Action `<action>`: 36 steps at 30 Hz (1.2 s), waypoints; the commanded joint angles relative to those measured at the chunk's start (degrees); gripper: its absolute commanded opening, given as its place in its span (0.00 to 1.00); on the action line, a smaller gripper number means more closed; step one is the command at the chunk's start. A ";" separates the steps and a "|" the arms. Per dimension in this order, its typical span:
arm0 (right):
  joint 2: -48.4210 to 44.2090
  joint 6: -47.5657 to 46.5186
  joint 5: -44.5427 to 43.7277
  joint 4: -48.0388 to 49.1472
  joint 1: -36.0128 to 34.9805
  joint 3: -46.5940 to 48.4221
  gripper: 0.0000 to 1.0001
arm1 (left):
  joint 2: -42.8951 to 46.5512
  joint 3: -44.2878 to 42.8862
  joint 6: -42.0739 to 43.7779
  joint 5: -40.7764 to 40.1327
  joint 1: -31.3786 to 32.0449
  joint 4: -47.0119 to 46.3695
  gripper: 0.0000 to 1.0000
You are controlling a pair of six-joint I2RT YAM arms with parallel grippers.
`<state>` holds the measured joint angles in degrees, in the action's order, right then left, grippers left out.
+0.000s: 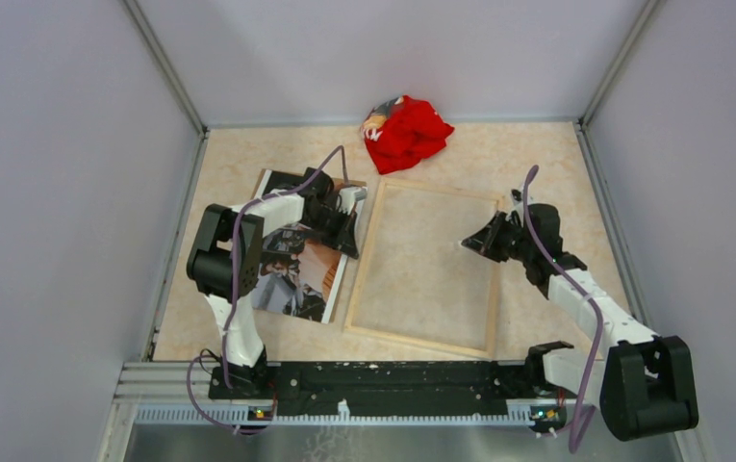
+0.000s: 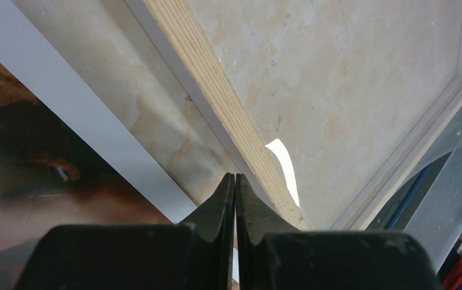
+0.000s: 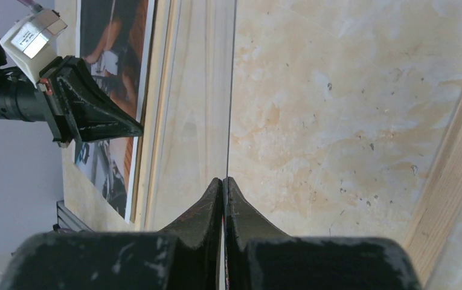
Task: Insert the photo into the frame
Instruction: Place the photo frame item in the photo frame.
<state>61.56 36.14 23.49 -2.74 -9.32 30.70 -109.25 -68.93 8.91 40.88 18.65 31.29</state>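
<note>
The frame [image 1: 362, 274] lies back-up mid-table, its pale wood rails [image 2: 216, 96] around bare tabletop. The photo [image 1: 301, 279] lies flat and picture-up just left of it, its white border [image 2: 83, 115] beside the rail. My left gripper [image 1: 352, 245] hovers low over the photo's right edge, jaws [image 2: 235, 176] all but together; the print shows flat through the slit between them, not pinched. My right gripper [image 1: 467, 243] sits over the frame's right half, shut [image 3: 224, 179] on the edge of a thin clear pane [image 3: 232, 72] that runs straight out from its tips.
A crumpled red cloth [image 1: 407, 133] lies at the back of the table, beyond the frame's far rail. Grey walls close in the table on three sides. A black mounting rail [image 1: 373, 380] with both arm bases runs along the near edge.
</note>
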 commanded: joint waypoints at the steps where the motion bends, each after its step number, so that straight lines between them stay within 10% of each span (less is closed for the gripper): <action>1: -1.84 -0.16 2.51 6.21 0.27 -0.60 0.00 | 0.11 -0.16 -0.19 1.34 0.80 -1.02 0.07; 36: -3.00 3.07 5.63 13.48 -0.30 -0.06 0.00 | -1.27 0.21 0.06 0.87 1.56 -1.68 0.00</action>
<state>60.03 39.22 28.64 6.04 -9.26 29.61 -110.43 -68.84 8.88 41.06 19.66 30.44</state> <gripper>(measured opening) 0.005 0.006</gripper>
